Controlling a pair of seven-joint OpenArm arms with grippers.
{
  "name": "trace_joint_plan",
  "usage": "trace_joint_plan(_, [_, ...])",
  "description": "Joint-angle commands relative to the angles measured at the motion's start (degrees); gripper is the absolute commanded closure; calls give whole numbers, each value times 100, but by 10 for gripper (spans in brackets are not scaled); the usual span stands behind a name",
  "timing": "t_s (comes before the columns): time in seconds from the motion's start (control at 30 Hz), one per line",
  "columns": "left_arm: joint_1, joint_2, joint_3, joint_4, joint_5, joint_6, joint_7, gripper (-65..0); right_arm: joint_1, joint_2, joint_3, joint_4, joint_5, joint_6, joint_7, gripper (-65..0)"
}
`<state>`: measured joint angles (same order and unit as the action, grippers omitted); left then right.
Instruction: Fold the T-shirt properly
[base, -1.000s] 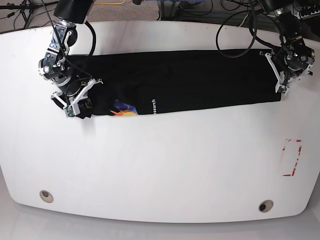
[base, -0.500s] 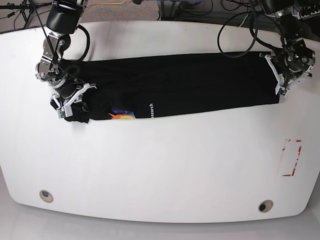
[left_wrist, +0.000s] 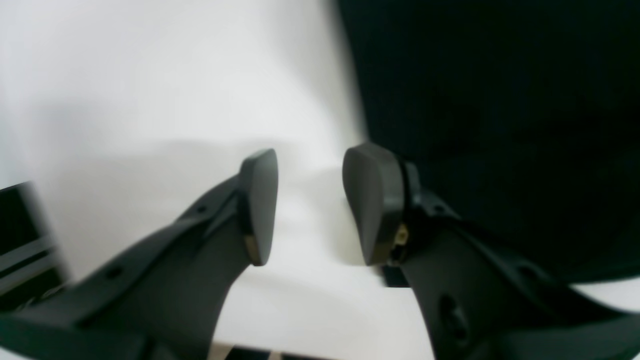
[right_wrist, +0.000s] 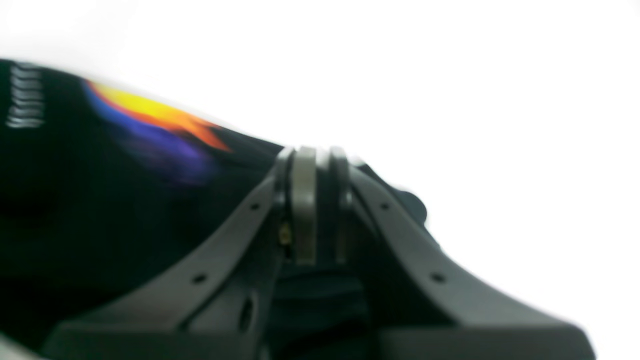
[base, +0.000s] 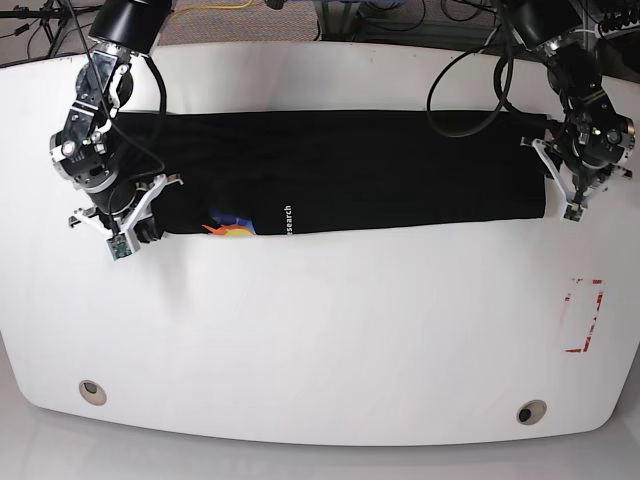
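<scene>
The T-shirt (base: 380, 165) lies on the white bench (base: 320, 330) as a long, narrow black band, folded lengthwise, on the far half of the top. Its long axis runs across the bench from side to side, parallel to the far edge. The white lettering (base: 288, 220) and the coloured print (base: 228, 226) sit on the shirt's near edge, toward the end held by the right arm; the lettering reads along the short way of the band.

At that end the right gripper (right_wrist: 315, 200) is clamped tight on a bunch of black fabric, its pads pressed together with cloth between them, and the print shows just beside it in the wrist view. At the shirt's other end the left gripper (left_wrist: 310, 205) stands partly open and holds nothing; one pad is over the bare bench, the other is at the shirt's edge.

A red-outlined mark (base: 583, 315) lies on the bench nearer than the shirt's left-arm end, well apart from the shirt.
</scene>
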<state>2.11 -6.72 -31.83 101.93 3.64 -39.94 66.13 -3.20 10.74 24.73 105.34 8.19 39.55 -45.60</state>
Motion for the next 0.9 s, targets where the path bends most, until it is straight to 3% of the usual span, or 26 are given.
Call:
trace_joint_plan(0.0, [-180, -53, -3, 282, -25, -6, 134, -254, -176, -138, 28, 626, 21, 45, -332, -48])
trace_joint_plan(0.23, [-215, -53, -126, 493, -25, -6, 205, -254, -546, -727, -7, 987, 21, 45, -508, -48])
trace_joint_plan(0.4, [-189, -53, -126, 247, -25, -6, 187, -254, -590, -956, -16, 758, 21, 45, -508, -48])
trace_joint_plan(0.63, [-4, -80, -126, -175, -25, -6, 170, -254, -537, -1158, -60, 284, 21, 45, -279, -48])
trace_joint_plan(0.87, [180, -97, -126, -474, -17, -6, 20, -254, -537, -1123, -526, -367, -5, 45, 178, -48])
